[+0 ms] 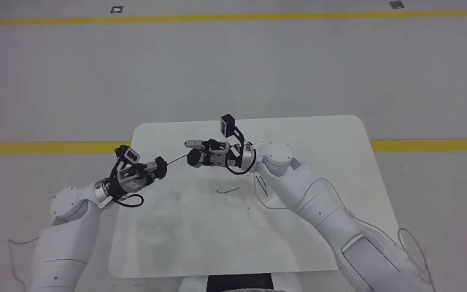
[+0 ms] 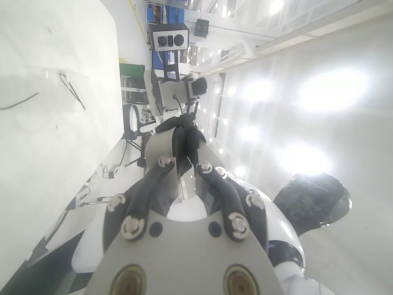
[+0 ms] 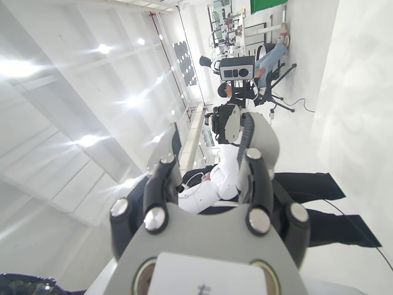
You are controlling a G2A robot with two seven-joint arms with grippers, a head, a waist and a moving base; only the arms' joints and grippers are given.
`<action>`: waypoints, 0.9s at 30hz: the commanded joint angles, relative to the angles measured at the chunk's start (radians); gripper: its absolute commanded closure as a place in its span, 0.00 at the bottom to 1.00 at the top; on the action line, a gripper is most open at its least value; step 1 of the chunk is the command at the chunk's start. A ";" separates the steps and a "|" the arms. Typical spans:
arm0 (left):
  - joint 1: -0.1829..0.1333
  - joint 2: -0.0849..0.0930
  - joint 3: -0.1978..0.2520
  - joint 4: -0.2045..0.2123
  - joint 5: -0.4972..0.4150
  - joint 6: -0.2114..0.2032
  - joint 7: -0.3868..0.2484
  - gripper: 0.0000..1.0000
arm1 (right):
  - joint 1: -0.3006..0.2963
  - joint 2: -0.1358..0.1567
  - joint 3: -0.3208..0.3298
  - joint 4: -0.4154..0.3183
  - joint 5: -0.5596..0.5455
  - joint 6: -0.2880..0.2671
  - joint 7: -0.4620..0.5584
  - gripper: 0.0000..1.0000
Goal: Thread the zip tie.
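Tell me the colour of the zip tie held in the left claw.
Black. The zip tie shows best in the top view.

White arms (image 1: 321, 204), grey left pincer (image 2: 184, 130) with black links (image 2: 144, 191), silver screws (image 2: 132, 227).

My left pincer (image 2: 184, 128) is pinching shut, facing my right pincer (image 2: 188, 113); loose zip ties (image 2: 73, 92) are lying on the table (image 2: 46, 16).

Everything I see is brightly, evenly lit from overhead; my worktop (image 1: 321, 146) washes out near white, unlike the floor (image 1: 233, 66) at 12 o'clock. In my wrist views the ceiling lamps (image 2: 331, 90) bloom into glare and straight lines bow.
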 commanded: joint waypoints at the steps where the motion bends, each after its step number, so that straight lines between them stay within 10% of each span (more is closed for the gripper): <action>1: 0.000 0.000 0.000 0.000 0.000 0.000 0.000 1.00 | 0.002 -0.002 -0.003 0.004 -0.002 0.002 0.014 0.76; 27: 0.000 0.000 0.000 0.000 0.000 0.000 0.000 1.00 | -0.023 -0.002 0.025 -0.024 -0.042 0.025 0.041 0.90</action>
